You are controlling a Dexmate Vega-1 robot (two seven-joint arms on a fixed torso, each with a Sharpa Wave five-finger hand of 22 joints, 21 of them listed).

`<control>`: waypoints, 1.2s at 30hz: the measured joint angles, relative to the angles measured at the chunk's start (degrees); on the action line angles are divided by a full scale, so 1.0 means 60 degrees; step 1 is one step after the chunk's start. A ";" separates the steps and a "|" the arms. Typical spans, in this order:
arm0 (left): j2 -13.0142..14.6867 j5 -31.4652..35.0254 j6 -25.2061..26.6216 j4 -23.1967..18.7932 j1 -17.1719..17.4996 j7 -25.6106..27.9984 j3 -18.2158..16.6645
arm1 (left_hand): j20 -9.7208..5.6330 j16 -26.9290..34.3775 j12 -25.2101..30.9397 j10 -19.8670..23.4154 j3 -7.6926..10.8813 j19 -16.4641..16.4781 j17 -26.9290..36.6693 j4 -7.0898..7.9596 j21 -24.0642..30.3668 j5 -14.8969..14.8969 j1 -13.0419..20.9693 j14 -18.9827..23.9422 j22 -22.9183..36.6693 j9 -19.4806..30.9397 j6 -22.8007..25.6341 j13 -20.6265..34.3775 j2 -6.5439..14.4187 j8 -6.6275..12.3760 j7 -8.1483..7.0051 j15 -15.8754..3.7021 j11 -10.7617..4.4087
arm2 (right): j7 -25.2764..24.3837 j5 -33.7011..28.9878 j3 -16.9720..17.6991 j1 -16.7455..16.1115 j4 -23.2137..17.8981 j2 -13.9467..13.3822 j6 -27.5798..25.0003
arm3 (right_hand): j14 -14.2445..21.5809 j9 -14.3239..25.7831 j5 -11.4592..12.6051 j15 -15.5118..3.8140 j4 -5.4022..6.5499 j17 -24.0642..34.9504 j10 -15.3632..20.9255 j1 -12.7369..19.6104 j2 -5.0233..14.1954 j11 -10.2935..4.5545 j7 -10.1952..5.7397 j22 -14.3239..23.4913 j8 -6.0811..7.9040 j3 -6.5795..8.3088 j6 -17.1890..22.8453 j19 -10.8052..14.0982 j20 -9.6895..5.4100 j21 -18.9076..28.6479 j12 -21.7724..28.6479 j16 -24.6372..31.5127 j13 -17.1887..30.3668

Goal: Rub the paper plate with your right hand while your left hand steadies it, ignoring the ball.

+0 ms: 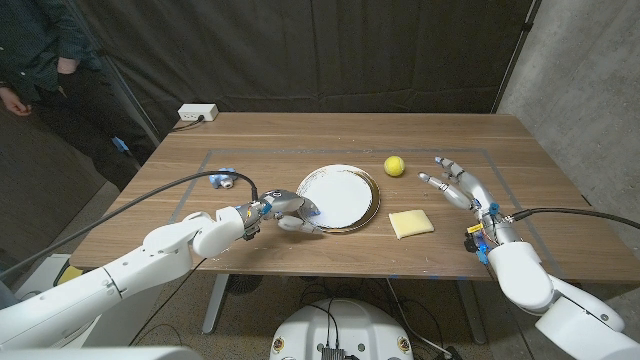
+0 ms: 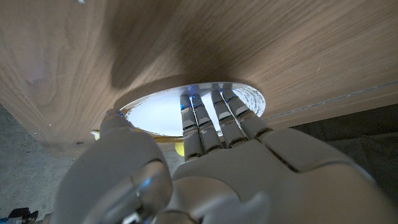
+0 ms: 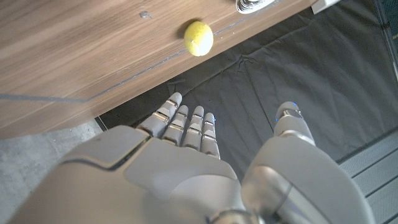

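A white paper plate point(image 1: 338, 195) with a gold rim sits at the middle of the wooden table. My left hand point(image 1: 290, 212) lies at its near-left edge, fingers point(image 2: 205, 118) reaching onto the plate point(image 2: 158, 115). A yellow ball point(image 1: 395, 165) rests just right of the plate, and it appears in the right wrist view too as the ball point(image 3: 198, 38). My right hand point(image 1: 462, 186) hovers to the right of the ball with fingers spread and nothing in it; its palm point(image 3: 180, 168) is seen from the wrist. A pale yellow sponge point(image 1: 411, 223) lies between the plate and the right hand.
A white power strip point(image 1: 197, 113) lies at the table's far left corner. A person point(image 1: 40, 60) stands beyond the table's left side. Blue tape lines point(image 1: 470, 152) mark a rectangle on the tabletop point(image 1: 300, 140).
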 measured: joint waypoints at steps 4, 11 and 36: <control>-0.0009 0.0003 0.0028 -0.0014 0.0033 0.0079 -0.0009 | 0.0000 0.0000 0.0000 0.0000 0.0000 0.0000 0.0000 0.0000 0.0000 0.0000 -0.0002 0.0000 0.0000 0.0000 0.0033 0.0008 0.0002 0.0000 -0.0033 0.0000 0.0000 | 0.0067 -0.0510 -0.0009 -0.0024 -0.0151 -0.0133 -0.0418 | -0.0012 0.0000 0.0000 -0.0012 0.0000 0.0001 -0.0106 0.0037 -0.0037 -0.0003 -0.0051 0.0028 -0.0029 0.0000 -0.0051 0.0000 0.0000 0.0000 0.0000 0.0000 0.0000; -0.0050 0.0026 0.0036 -0.0011 0.0034 0.0115 0.0005 | 0.0000 0.0001 0.0000 0.0001 0.0000 -0.0001 0.0009 0.0000 0.0000 0.0000 -0.0111 0.0000 0.0000 0.0002 0.0051 0.0027 0.0111 0.0000 -0.0051 0.0000 0.0000 | 0.0220 -0.1293 -0.0073 -0.0056 -0.0377 -0.0430 -0.1021 | -0.0012 0.0000 0.0000 -0.0012 0.0070 0.0001 -0.0118 0.0108 -0.0216 -0.0016 -0.0151 0.0016 -0.0044 -0.0070 -0.0152 0.0003 0.0002 0.0000 -0.0032 0.0000 0.0000; -0.0137 0.0116 -0.0046 0.0022 -0.0129 0.0001 0.0091 | 0.0019 -0.0055 -0.0073 0.0106 -0.0027 0.0017 0.0006 0.0027 -0.0002 0.0000 0.0089 0.0102 -0.0003 -0.0001 0.0202 0.0018 0.0140 -0.0073 -0.0031 -0.0001 0.0000 | 0.2061 -0.2909 -0.0844 0.0636 -0.1163 -0.1653 -0.2838 | -0.0458 0.0049 0.0213 0.0016 0.0252 0.0002 -0.0674 0.0203 -0.0763 0.0113 -0.0169 0.0000 -0.0185 -0.0253 -0.0821 0.0278 0.0030 0.0000 -0.0140 -0.0067 0.0000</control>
